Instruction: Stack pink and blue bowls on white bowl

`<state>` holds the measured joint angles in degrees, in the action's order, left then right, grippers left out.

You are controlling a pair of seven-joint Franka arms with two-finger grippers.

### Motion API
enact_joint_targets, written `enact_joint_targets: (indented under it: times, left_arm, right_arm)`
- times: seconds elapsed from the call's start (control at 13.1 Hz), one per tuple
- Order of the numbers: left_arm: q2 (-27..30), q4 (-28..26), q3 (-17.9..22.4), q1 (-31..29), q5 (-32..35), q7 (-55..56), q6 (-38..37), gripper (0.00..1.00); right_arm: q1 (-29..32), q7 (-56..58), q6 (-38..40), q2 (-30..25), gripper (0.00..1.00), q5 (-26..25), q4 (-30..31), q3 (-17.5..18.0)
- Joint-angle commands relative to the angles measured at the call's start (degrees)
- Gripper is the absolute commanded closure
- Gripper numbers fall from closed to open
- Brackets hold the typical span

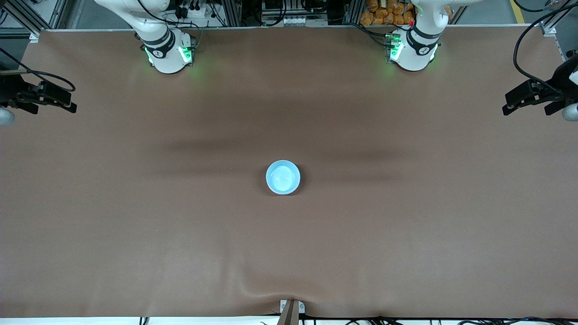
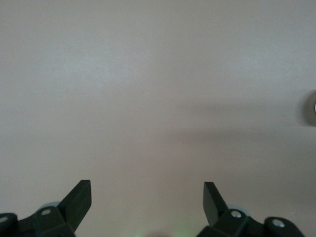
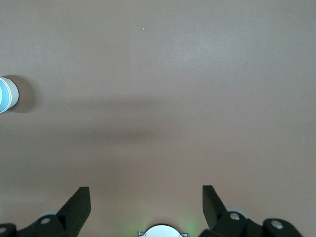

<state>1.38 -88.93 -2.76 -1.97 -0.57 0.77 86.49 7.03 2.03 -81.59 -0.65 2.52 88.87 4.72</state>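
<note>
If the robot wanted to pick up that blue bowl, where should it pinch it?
Probably the rim. The blue bowl sits upright, mouth up, in the middle of the brown table, so coming straight down with one finger inside the wall and one outside seems best. It is round, so any spot on the rim works. Both the left gripper and the right gripper are open, off at the table's ends.

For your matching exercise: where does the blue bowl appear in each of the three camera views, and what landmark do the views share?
Front view: the blue bowl sits near the middle of the brown table, with no other bowl apart from it.
Left wrist view: a small round shape shows at one edge, too cut off to tell whether it is the bowl.
Right wrist view: the bowl shows partly, at the picture's edge.
Shared landmark: the brown table surface.
</note>
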Motion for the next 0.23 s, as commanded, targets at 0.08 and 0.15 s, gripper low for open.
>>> enact_joint_targets:
  times: [0.08,0.15]
  left_arm:
    - [-0.15,0.87,-0.06,-0.23,-1.02,-0.68,-1.32,0.00]
    - [-0.15,0.87,-0.06,-0.14,-1.02,-0.68,-1.32,0.00]
  right_arm:
    - [0.62,0.69,1.08,0.82,0.00,-0.50,-1.50,0.72]
    - [0.53,0.69,0.90,0.91,0.00,-0.50,-1.59,0.72]
